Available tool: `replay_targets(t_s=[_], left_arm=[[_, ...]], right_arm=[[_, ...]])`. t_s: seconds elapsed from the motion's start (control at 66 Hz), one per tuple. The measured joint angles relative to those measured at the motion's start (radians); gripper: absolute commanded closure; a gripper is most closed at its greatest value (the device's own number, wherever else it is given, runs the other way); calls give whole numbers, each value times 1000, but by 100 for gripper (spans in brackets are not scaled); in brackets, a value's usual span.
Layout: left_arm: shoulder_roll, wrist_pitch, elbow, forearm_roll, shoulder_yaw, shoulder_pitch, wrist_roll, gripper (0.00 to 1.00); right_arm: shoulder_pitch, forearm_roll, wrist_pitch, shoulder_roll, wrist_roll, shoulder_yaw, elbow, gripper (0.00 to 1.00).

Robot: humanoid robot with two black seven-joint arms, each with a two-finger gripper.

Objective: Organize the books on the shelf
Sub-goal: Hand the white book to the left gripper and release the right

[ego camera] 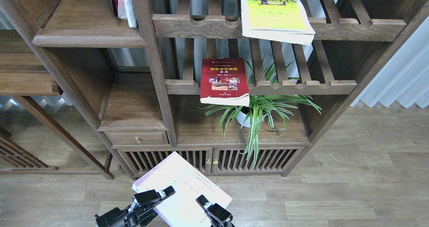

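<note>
Head view: left hand (160, 196) clamps the lavender book (182, 190) low; right hand (207, 205) is open at its opposite edge.

The bookcase (157, 69) carried a red book (224, 81) on its middle slatted rack, a yellow-green book (273, 14) on the rack above, and a potted plant (256, 111) on the board below.

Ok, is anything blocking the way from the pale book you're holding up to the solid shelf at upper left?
Nothing visible: the pale lavender-white paperback has open air up to the solid dark-brown wooden shelf board; upright white-spined books fill only its right end.
</note>
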Motion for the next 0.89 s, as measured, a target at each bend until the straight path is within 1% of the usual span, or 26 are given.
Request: replay_targets(t_s=[0.091, 0.348, 0.53, 0.712, 0.894], left_arm=[[0, 0, 0, 42, -26, 19, -4, 93], [-21, 0, 0, 157, -109, 53, -100, 93], [-103, 0, -2, 274, -208, 110, -151, 93], [-180, 0, -23, 433, -291, 190, -162, 93], [-202, 0, -59, 513, -314, 238, -162, 93]], right_arm=[[15, 6, 0, -14, 3, 5, -19, 2], [52, 13, 0, -21, 11, 88, -78, 2], [62, 16, 0, -4, 13, 139, -87, 2], [75, 16, 0, 0, 13, 147, -103, 2], [76, 18, 0, 0, 11, 147, -111, 2]])
